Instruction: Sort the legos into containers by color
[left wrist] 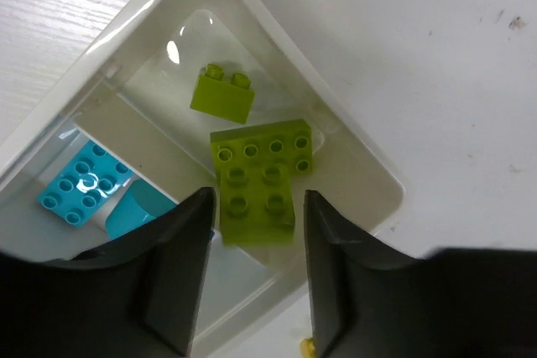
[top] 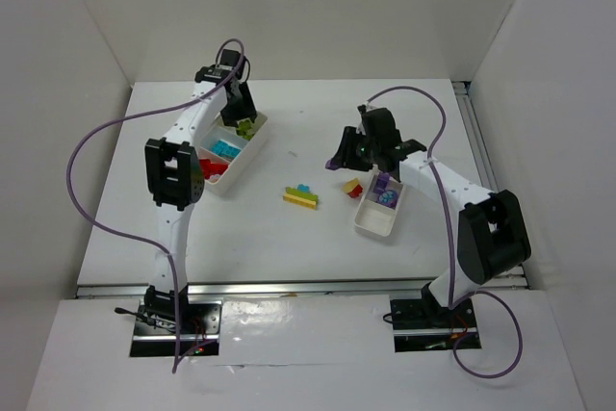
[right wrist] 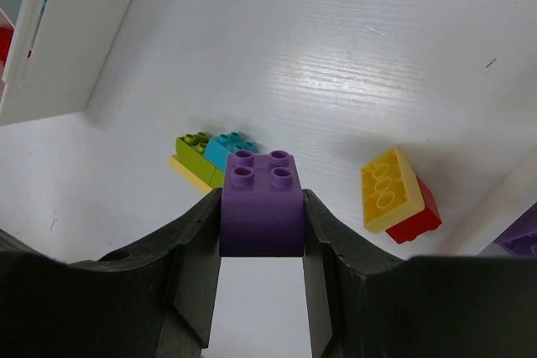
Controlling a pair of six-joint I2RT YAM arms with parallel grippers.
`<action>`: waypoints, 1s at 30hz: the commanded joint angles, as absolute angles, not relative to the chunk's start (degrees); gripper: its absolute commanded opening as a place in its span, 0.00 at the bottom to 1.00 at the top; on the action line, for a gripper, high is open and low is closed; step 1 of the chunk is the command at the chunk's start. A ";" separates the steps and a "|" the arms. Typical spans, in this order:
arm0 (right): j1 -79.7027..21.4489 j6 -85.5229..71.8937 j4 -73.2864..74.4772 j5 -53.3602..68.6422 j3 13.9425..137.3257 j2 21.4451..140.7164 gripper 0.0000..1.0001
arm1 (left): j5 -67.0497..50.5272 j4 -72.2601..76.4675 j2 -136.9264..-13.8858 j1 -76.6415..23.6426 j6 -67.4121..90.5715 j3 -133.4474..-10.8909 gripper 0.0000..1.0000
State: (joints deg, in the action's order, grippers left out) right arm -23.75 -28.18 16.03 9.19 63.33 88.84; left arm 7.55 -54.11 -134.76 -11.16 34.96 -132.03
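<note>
My left gripper (left wrist: 256,232) is open over the far compartment of the long white tray (top: 252,146). Two lime green bricks (left wrist: 256,182) lie in that compartment, and a cyan brick (left wrist: 80,184) lies in the middle one. Red bricks (top: 214,168) sit in the near compartment. My right gripper (right wrist: 262,232) is shut on a purple brick (right wrist: 262,203), held above the table left of the small white tray (top: 377,218). That tray holds purple and cyan pieces (top: 387,195). A yellow brick on a red one (right wrist: 398,194) and a yellow, green and cyan stack (right wrist: 208,159) lie on the table.
The table edge and a metal rail (top: 289,288) run along the near side. White walls enclose the table at the back and sides. Purple cables (top: 87,180) loop beside both arms.
</note>
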 commanded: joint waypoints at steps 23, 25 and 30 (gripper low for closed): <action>-15.38 -29.71 29.97 -17.14 63.03 78.84 0.07 | -0.43 -52.47 -118.65 -30.84 23.12 -118.75 0.82; -15.38 -30.23 31.46 -16.62 60.92 77.09 0.07 | -1.84 -52.47 -118.65 -31.64 23.73 -115.85 0.82; -15.38 -30.85 33.13 -12.58 57.84 74.18 0.09 | -1.94 -52.47 -119.27 -31.64 24.26 -114.79 0.80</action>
State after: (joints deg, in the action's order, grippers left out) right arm -15.22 -29.95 30.57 -14.04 59.09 76.73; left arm -1.80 -51.96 -119.81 -33.06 25.28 -114.13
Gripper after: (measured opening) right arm 0.449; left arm 0.805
